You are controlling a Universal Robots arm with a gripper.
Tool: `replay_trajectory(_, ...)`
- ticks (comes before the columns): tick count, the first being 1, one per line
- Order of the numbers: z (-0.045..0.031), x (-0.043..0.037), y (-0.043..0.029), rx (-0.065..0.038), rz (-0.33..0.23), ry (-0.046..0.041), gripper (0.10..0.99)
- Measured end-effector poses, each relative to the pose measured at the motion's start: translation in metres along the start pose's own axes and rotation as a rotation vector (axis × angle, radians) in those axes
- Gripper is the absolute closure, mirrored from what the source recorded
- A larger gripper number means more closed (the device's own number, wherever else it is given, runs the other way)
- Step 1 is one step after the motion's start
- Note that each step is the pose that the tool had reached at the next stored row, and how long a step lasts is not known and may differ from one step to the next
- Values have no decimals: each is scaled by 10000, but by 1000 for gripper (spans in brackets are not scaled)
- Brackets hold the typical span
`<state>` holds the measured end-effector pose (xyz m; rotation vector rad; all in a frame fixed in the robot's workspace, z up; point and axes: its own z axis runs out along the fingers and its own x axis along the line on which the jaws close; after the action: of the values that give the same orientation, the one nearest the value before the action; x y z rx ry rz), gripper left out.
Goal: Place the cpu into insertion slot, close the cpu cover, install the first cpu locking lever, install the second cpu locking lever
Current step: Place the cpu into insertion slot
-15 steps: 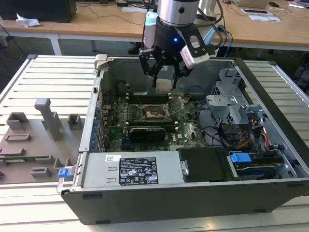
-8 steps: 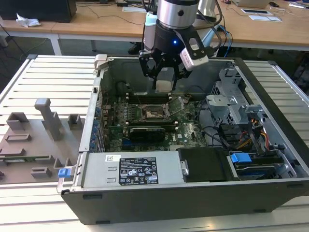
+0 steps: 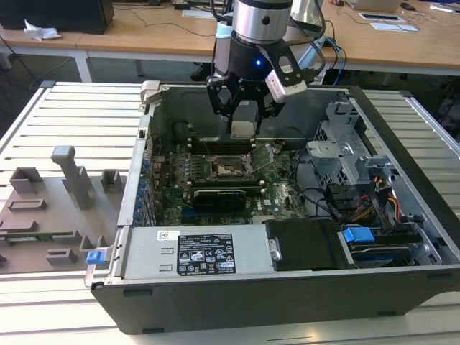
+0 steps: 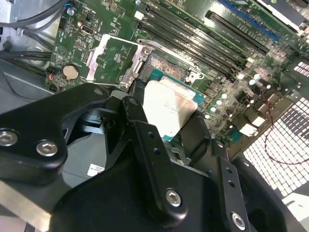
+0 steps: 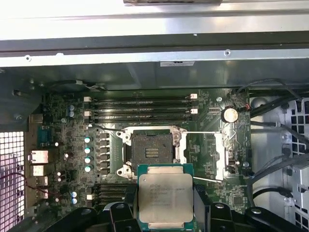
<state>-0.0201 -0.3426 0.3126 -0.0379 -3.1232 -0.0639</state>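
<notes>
Small silvery square cpu (image 5: 165,195) is gripped in the black claw (image 3: 244,118), held up near the dark square insertion slot (image 5: 152,151); thin silver cpu cover (image 5: 218,154) is flipped open beside that slot.

Silvery cpu (image 5: 165,198) between the jaws, seemingly apart from the insertion slot (image 5: 152,150).

exterior view sat back, looking down into the open case (image 3: 251,302). both wrist views hung close over the motherboard (image 5: 63,121) (image 4: 91,14), first straight down, second slanted, sharing the insertion slot (image 5: 152,152) (image 4: 161,65) and cpu (image 5: 165,198) (image 4: 169,108).
</notes>
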Motion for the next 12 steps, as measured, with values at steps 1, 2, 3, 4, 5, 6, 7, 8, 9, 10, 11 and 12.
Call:
replay_trajectory(1, 21, 0, 0, 0, -1, 1, 545)
replay_trajectory(2, 47, 0, 0, 0, 0, 1, 545)
replay_trajectory(3, 61, -1, -1, -1, 0, 1, 545)
replay_trajectory(4, 73, -1, -2, 0, 0, 1, 545)
replay_trajectory(5, 83, -1, -2, -1, 0, 1, 545)
replay_trajectory(6, 92, -1, -2, 0, 0, 1, 545)
replay_trajectory(7, 105, -1, -3, -1, 0, 1, 545)
replay_trajectory(8, 120, -2, -4, 1, 0, 1, 545)
replay_trajectory(9, 138, -2, -4, 1, 0, 1, 545)
replay_trajectory(10, 154, -2, -5, 1, 0, 1, 545)
replay_trajectory(11, 168, -2, -5, 0, 0, 1, 545)
replay_trajectory(12, 178, -3, -6, 0, 0, 1, 545)
